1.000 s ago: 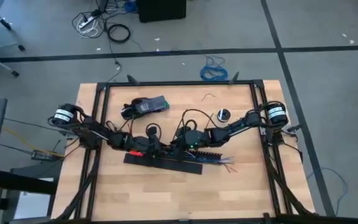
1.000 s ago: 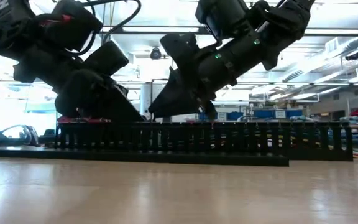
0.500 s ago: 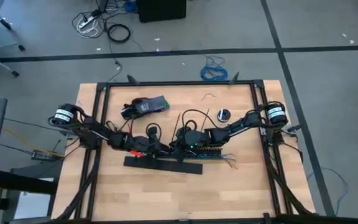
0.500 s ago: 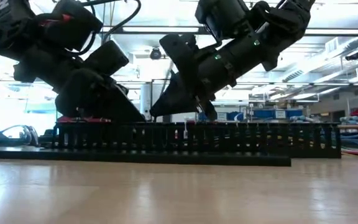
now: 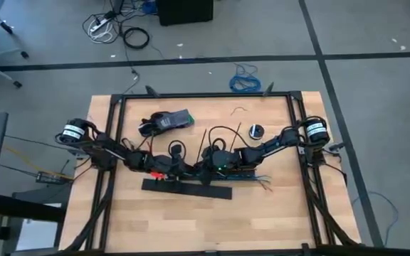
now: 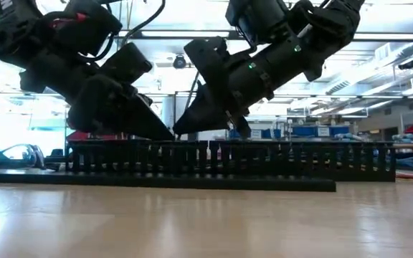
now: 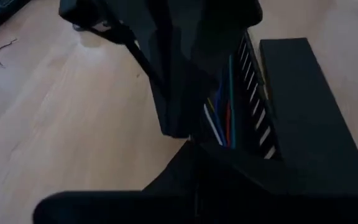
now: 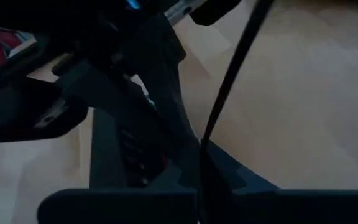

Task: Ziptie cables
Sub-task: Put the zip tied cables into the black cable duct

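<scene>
The cables [image 7: 219, 121], thin blue, white, red and green wires, lie in a black slotted channel [image 6: 264, 161] at mid table. Their splayed ends [image 5: 260, 182] stick out of its right end. My right gripper [image 5: 202, 169] is shut on a thin black ziptie [image 8: 229, 81] just above the channel. In the high view the ziptie [image 5: 205, 146] points toward the far edge. My left gripper [image 5: 182, 171] stands tip to tip with the right one, its fingers [image 7: 191, 146] shut at the channel's left part. What lies between them is hidden. My right gripper pinches the ziptie's lower part [image 8: 205, 134] between its two fingers, slanting down from the table's right. The strip rises free from the fingertips and stays straight, clear of the table. My left gripper meets the right gripper's tip at the cables; I cannot tell whether it touches anything.
A flat black strip [image 5: 187, 189] lies along the channel's near side. At the far left lies a black device [image 5: 166, 121], with a small round thing [image 5: 256, 131] and a curled wire scrap [image 5: 240, 109] toward the far right. Bare wood stretches along the near edge.
My right gripper has stayed about where it was, and the ziptie still stands out pointing to the far edge. The slotted channel with the cables has slid a little, while the flat strip stays put.
</scene>
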Controlling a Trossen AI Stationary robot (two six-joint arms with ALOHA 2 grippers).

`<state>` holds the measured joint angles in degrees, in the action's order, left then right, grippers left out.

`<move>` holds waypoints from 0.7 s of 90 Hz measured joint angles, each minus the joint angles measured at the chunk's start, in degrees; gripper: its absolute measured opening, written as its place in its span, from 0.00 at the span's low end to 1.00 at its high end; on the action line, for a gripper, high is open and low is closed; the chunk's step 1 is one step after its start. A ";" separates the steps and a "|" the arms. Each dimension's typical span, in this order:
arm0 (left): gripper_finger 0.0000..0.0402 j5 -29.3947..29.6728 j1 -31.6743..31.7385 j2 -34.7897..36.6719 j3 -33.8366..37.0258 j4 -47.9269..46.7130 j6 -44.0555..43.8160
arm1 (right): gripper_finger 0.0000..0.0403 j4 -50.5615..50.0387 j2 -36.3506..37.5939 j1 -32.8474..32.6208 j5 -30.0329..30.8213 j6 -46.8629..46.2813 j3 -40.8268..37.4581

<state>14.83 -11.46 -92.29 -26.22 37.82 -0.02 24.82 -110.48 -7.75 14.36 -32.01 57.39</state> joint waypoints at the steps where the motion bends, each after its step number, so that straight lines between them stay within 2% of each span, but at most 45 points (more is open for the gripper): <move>1: 0.00 -0.03 0.00 0.00 0.00 0.00 -0.01 | 0.00 -0.21 0.00 -0.01 0.01 -0.10 0.01; 41: 0.00 -0.93 -0.02 0.02 0.00 2.70 0.44 | 0.00 -2.16 0.00 0.00 0.84 -1.15 0.02; 63: 0.00 -1.61 -0.04 0.02 0.02 1.01 1.03 | 0.00 -2.16 0.00 0.00 0.84 -1.35 0.02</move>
<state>13.21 -11.51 -92.27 -26.20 38.83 1.02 22.65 -110.48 -7.75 15.20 -33.36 57.41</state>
